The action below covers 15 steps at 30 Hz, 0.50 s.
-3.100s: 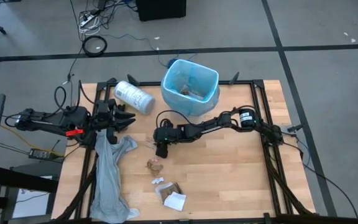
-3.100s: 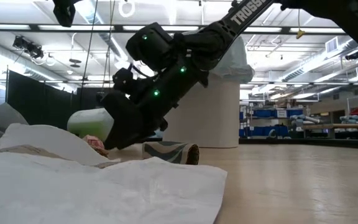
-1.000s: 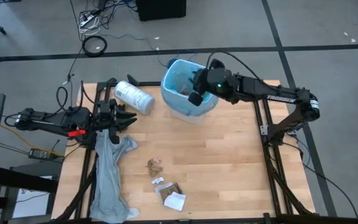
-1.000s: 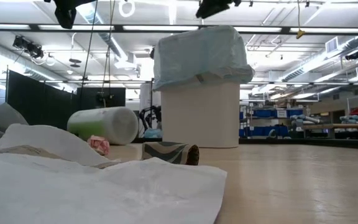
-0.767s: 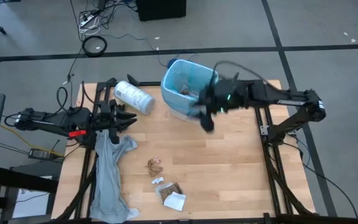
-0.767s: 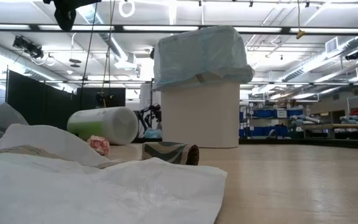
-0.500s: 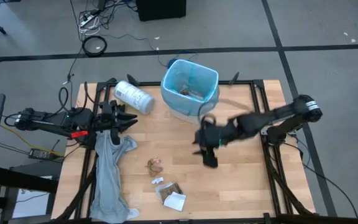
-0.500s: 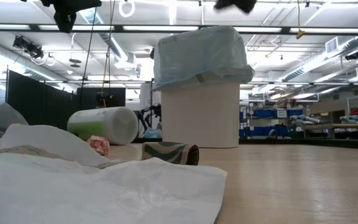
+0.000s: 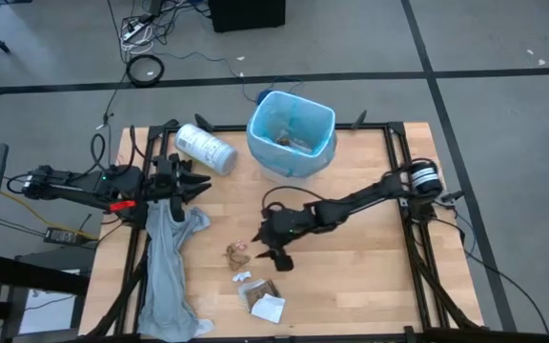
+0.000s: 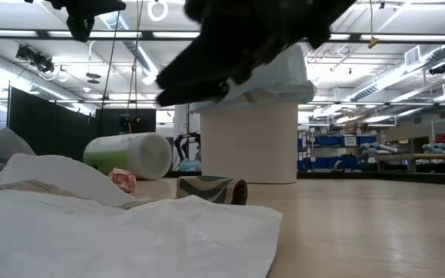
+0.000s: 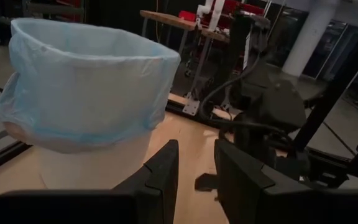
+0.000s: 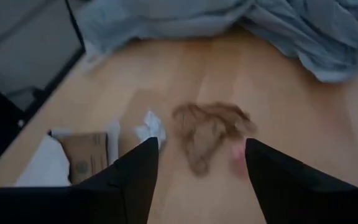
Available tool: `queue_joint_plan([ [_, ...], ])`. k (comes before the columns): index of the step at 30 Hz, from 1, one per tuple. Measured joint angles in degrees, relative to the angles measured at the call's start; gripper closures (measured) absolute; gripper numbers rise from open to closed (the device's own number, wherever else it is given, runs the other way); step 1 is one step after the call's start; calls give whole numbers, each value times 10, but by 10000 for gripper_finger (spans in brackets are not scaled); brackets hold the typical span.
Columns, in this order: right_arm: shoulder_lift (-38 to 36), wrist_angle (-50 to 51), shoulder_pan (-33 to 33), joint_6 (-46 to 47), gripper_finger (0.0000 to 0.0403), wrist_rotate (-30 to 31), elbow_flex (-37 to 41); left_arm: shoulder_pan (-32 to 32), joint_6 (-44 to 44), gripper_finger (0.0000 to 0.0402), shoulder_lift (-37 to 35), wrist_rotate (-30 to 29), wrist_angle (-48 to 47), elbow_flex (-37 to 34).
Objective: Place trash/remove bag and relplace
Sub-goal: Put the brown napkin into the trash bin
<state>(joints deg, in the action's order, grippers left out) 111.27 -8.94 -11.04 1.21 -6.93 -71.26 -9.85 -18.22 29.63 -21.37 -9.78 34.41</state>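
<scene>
My right gripper [image 9: 270, 248] is open and hovers low over the table's middle, just right of a crumpled brown wrapper [image 9: 239, 252]. In the right wrist view the gripper [image 12: 197, 186] has its fingers on either side of that wrapper [image 12: 213, 130] without touching it. More trash lies nearer the near edge: a white scrap [image 9: 244, 277], a brown packet [image 9: 260, 291] and a white paper [image 9: 270, 307]. The light-blue bag [image 9: 292, 131] lines the bin at the far edge, its rim folded over the top [image 11: 86, 87]. My left gripper [image 9: 198, 181] waits open at the table's left.
A long grey cloth [image 9: 170, 267] lies along the left side down to the near edge. A white printed roll [image 9: 205, 148] lies on its side left of the bin. Bare wood stretches right of the right arm [image 9: 351, 202]. In the low view, white paper [image 10: 130, 232] fills the foreground.
My right gripper has swung from above the bin toward the near edge and the left, dropping low beside the brown wrapper. The left arm, the bin and the scraps have kept still.
</scene>
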Motion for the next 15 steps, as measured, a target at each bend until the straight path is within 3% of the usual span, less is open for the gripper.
queue_joint_plan([
  [4,33,-43,16,-12,172,-31,-16,0,0,289,0,0,-24,0],
  [15,153,-52,43,-60,167,-24,-126,0,6,289,0,0,-47,0],
])
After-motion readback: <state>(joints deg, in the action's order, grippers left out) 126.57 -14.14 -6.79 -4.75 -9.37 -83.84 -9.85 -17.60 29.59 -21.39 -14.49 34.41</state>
